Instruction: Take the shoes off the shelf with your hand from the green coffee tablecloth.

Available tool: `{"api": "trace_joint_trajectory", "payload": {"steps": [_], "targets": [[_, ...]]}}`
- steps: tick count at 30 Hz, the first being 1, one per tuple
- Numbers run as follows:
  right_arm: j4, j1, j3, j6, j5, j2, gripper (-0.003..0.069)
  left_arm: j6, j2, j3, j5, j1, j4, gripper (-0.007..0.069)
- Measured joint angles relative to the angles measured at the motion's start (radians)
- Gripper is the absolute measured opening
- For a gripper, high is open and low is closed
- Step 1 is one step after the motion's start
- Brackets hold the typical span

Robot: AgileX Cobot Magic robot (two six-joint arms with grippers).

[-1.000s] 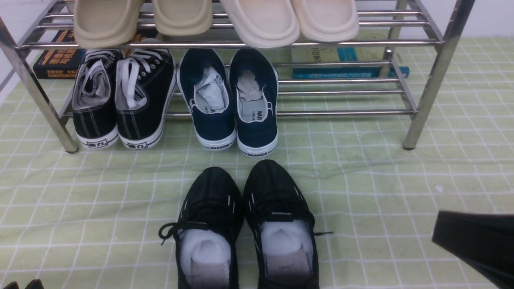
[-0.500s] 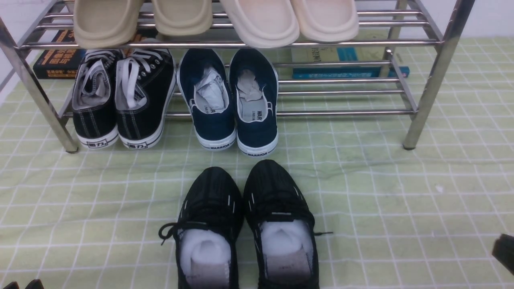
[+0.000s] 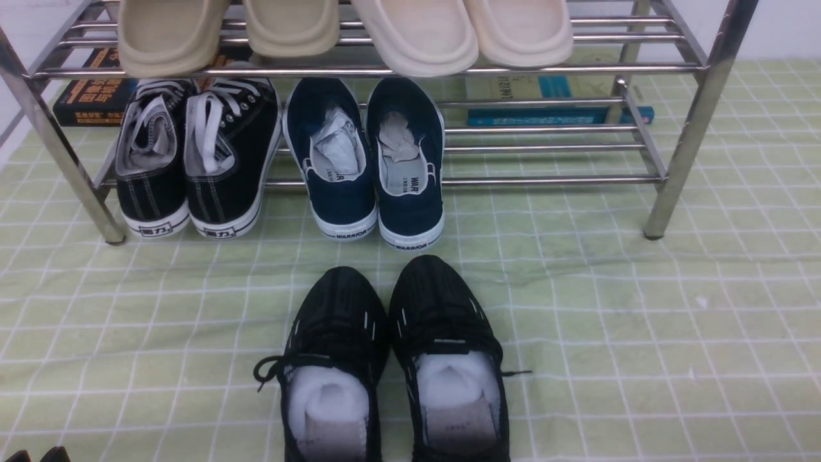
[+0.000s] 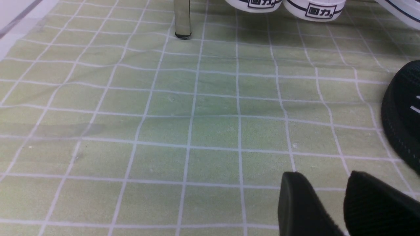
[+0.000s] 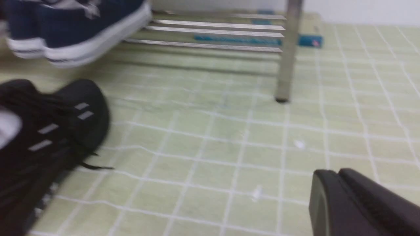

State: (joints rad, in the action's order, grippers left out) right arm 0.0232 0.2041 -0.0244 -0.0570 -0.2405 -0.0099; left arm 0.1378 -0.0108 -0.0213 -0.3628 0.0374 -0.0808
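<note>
The shoes [image 3: 394, 359], a pair of all-black knit sneakers with white paper stuffing, stand side by side on the green coffee tablecloth [image 3: 641, 321], in front of the shelf [image 3: 680, 147]. No gripper touches them. My left gripper [image 4: 324, 174] is open with a narrow gap and empty, low over the cloth left of the shoes; one black toe [image 4: 403, 114] shows beside it. Its tips just show in the front view [image 3: 37, 455]. My right gripper [image 5: 331, 172] is shut and empty, right of the shoes [image 5: 49, 131], and out of the front view.
On the shelf's lower tier sit black canvas sneakers with white laces [image 3: 192, 160] and navy white-soled slip-ons [image 3: 365, 173]. Beige slippers [image 3: 417, 32] sit on the top tier. Books [image 3: 551, 115] lie behind the shelf. Shelf legs [image 4: 182, 18] [image 5: 288, 49] stand on the cloth.
My right gripper has drawn back toward the lower right and left the front view. The shoes and my left gripper have not moved.
</note>
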Motion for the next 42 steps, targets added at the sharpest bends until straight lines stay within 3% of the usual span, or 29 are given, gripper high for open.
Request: {"api": "trace_joint_trajectory", "payload": {"steps": [14,25,30,37,42], "targets": [[0.058,-0.136,0.006,0.14,-0.125,0.0,0.0073,0.0,0.0,0.0,0.0,0.0,0.0,0.0242],[0.063,-0.249,0.011,0.149,-0.152,0.0,0.0082,0.0,0.0,0.0,0.0,0.0,0.0,0.0242],[0.065,-0.243,0.011,0.149,-0.152,0.0,0.009,0.0,0.0,0.0,0.0,0.0,0.0,0.0242],[0.065,-0.121,0.011,0.149,-0.152,0.0,0.0095,0.0,0.0,0.0,0.0,0.0,-0.001,0.0242],[0.065,-0.12,0.011,0.149,-0.152,0.0,0.0099,0.0,0.0,0.0,0.0,0.0,-0.005,0.0242]]}}
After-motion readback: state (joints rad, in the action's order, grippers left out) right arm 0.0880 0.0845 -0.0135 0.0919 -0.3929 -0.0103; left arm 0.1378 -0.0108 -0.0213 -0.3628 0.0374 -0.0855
